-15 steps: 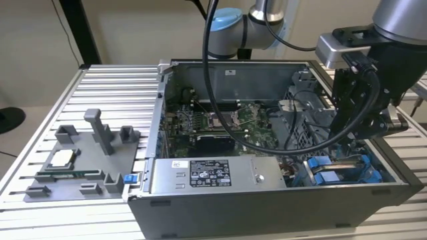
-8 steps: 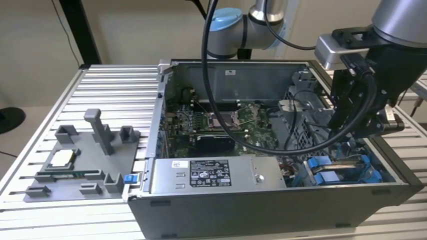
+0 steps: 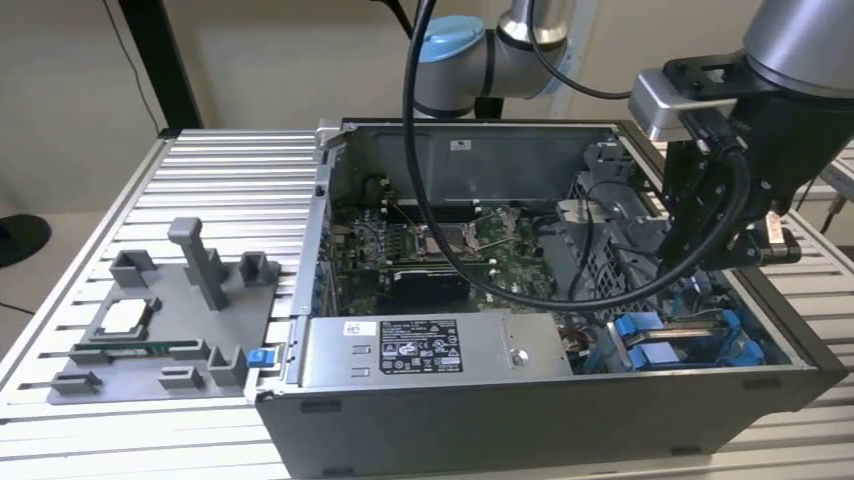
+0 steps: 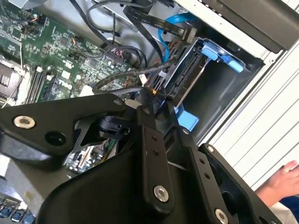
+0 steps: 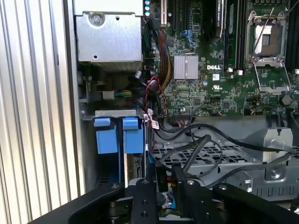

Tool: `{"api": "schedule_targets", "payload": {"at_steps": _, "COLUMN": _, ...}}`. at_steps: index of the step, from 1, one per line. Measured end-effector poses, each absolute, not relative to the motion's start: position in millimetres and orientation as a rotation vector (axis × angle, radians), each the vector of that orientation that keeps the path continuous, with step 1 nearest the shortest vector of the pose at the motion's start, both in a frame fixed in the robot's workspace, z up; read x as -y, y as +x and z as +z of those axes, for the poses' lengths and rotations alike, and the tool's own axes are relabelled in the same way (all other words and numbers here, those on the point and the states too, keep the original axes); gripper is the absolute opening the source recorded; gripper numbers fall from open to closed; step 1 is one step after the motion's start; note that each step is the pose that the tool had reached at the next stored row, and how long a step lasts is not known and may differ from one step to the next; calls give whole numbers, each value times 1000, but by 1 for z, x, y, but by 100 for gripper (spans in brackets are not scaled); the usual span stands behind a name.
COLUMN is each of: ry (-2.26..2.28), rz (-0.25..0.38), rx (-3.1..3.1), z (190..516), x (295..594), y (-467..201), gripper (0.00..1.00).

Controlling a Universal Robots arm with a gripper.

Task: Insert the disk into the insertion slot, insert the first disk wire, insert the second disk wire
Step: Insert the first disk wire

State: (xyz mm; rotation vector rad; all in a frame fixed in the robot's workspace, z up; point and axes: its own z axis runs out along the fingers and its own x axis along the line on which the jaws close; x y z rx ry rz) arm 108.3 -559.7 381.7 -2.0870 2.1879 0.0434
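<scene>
a: exterior view first. where's the end effector (image 3: 687,262)?
b: down inside the open computer case (image 3: 534,420), at the case corner that holds the blue drive bay. the case sits on the slatted desk (image 3: 227,170). a grey fixture plate (image 3: 147,330) lies on the desk just outside the case.
a: the disk (image 3: 650,340)?
b: seated in the bay in that case corner, blue carrier showing.
a: second wrist view.
b: end effector (image 4: 150,100) reaches among dark wires (image 4: 117,79) inside the case, close beside the disk (image 4: 189,74), which stands on edge near the case wall. a person's hand (image 4: 286,176) shows outside the case.
a: first wrist view.
b: end effector (image 5: 163,186) hangs just beside the disk (image 5: 133,140). the motherboard (image 5: 205,84) covers the case floor beyond.
a: end effector open or closed?
b: open.
</scene>
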Motion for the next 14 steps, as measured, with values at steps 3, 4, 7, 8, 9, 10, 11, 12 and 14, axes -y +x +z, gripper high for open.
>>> {"api": "schedule_targets", "payload": {"at_steps": 3, "ry": -2087, "rz": 44, "rx": -2188, "z": 382, "x": 560, "y": 108, "gripper": 100}}
{"api": "schedule_targets", "payload": {"at_steps": 4, "ry": -2087, "rz": 44, "rx": -2188, "z": 382, "x": 560, "y": 108, "gripper": 100}}
{"api": "schedule_targets", "payload": {"at_steps": 7, "ry": -2087, "rz": 44, "rx": -2188, "z": 382, "x": 560, "y": 108, "gripper": 0}}
{"api": "schedule_targets", "payload": {"at_steps": 8, "ry": -2087, "rz": 44, "rx": -2188, "z": 382, "x": 560, "y": 108, "gripper": 0}}
{"api": "schedule_targets", "payload": {"at_steps": 9, "ry": -2087, "rz": 44, "rx": -2188, "z": 382, "x": 560, "y": 108, "gripper": 0}}
{"api": "schedule_targets", "payload": {"at_steps": 10, "ry": -2087, "rz": 44, "rx": -2188, "z": 382, "x": 560, "y": 108, "gripper": 0}}
{"api": "schedule_targets", "payload": {"at_steps": 11, "ry": -2087, "rz": 44, "rx": -2188, "z": 382, "x": 560, "y": 108, "gripper": 0}}
{"api": "schedule_targets", "payload": {"at_steps": 12, "ry": -2087, "rz": 44, "rx": -2188, "z": 382, "x": 560, "y": 108, "gripper": 0}}
{"api": "schedule_targets", "payload": {"at_steps": 14, "ry": -2087, "rz": 44, "rx": -2188, "z": 382, "x": 560, "y": 108, "gripper": 0}}
